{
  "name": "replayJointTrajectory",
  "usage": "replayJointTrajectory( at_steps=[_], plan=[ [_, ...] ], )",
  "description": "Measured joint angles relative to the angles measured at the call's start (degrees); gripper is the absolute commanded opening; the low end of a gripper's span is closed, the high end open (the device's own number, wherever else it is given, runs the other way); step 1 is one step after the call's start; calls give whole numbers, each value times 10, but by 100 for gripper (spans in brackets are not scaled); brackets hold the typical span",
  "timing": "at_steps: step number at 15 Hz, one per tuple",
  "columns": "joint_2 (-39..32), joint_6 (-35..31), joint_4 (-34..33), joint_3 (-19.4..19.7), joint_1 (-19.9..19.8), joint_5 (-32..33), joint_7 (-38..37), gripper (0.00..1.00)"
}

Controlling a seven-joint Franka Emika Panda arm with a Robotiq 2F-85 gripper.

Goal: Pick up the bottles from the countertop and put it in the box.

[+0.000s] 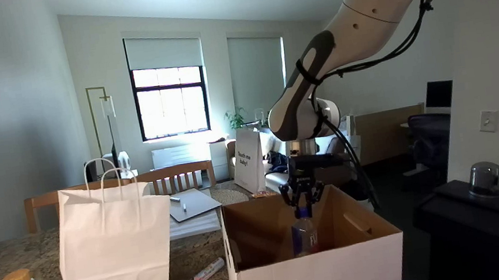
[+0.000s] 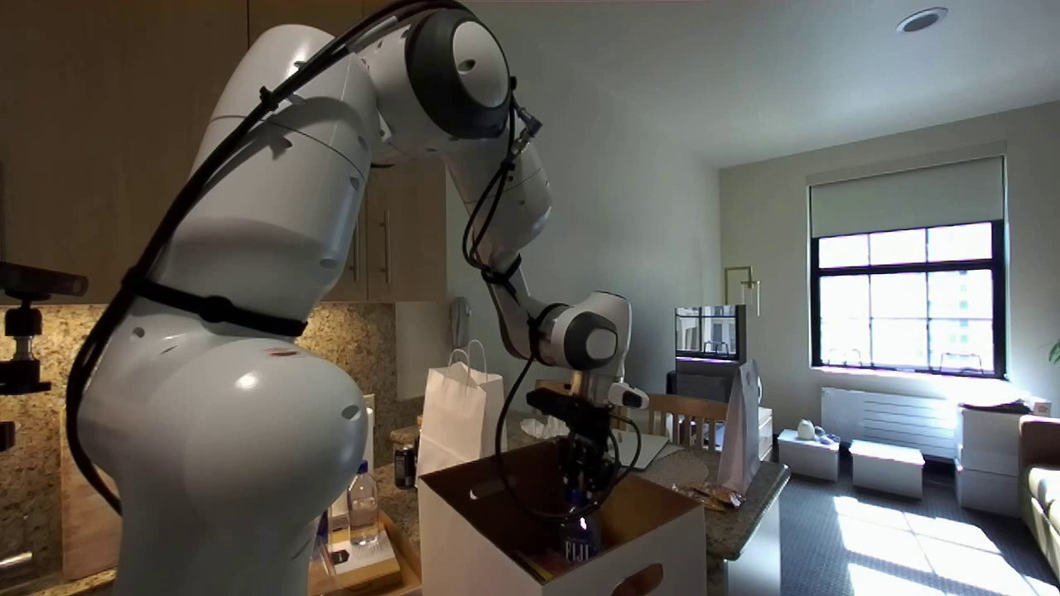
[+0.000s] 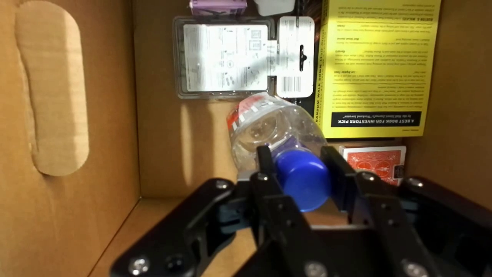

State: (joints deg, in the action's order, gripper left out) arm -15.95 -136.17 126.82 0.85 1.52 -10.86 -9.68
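Pinching the blue cap (image 3: pixel 303 182) of a clear bottle (image 3: pixel 284 127) with the pincer (image 3: pixel 298 161), just below centre in the wrist view. Held inside the box (image 1: pixel 318 279), lower right of centre in an exterior view, and close to upright there. Cannot tell of any resting contact below: hidden by cardboard in both exterior views.

Could topple on release from too high, or from landing on clutter: near, in the wrist view, to a plastic package (image 3: pixel 226 57) above centre, a yellow book (image 3: pixel 376 69) at upper right and a card pack (image 3: pixel 374 163) just below that. Might slip early, for want of much cap to grip. Might be dragged over by a sideways pull before full release. Could also snag the loose cable (image 2: pixel 498 447) on the box, because of a low loop over it at lower centre in an exterior view. Last, could leave out another blue-capped bottle (image 2: pixel 363 505), standing at lower left in an exterior view.
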Motion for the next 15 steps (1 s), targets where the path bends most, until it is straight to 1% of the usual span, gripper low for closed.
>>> replayJointTrajectory(
  at_steps=[3, 10, 13, 15],
  plan=[
    [3, -1, 0, 6, -3, -6, -8, 15],
    [15, 0, 0, 25, -27, -10, -21, 15],
    [15, 2, 0, 24, -28, -10, -21, 15],
    [15, 3, -1, 15, -27, -10, -20, 15]
  ],
)
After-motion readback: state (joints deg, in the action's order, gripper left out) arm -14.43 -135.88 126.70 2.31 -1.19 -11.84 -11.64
